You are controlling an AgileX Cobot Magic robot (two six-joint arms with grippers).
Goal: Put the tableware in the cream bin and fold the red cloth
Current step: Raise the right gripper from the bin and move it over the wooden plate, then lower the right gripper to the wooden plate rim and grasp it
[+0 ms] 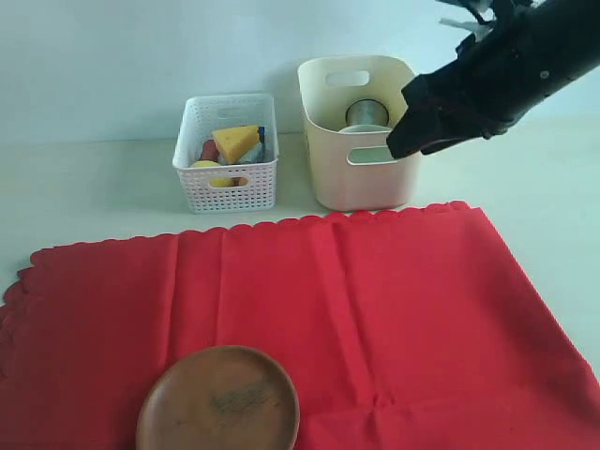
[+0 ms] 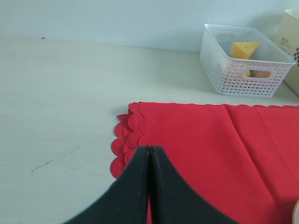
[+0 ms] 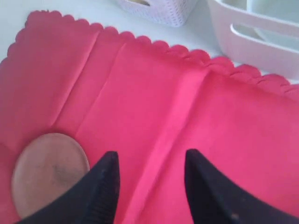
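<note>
The red cloth (image 1: 309, 319) lies spread flat over the table front, scalloped edges showing. A round brown wooden plate (image 1: 218, 401) rests on it near the front left; it also shows in the right wrist view as the plate (image 3: 46, 170). The cream bin (image 1: 356, 131) stands behind the cloth with a steel cup (image 1: 367, 114) inside. My right gripper (image 3: 150, 158) is open and empty, raised beside the bin's right side (image 1: 405, 142). My left gripper (image 2: 149, 150) is shut with nothing in it, above the cloth's scalloped corner (image 2: 126, 135). It is out of the exterior view.
A white perforated basket (image 1: 227, 155) holding a yellow cheese wedge (image 1: 236, 141) and other toy foods stands left of the cream bin. Pale table surface (image 1: 84, 197) extends behind and left of the cloth.
</note>
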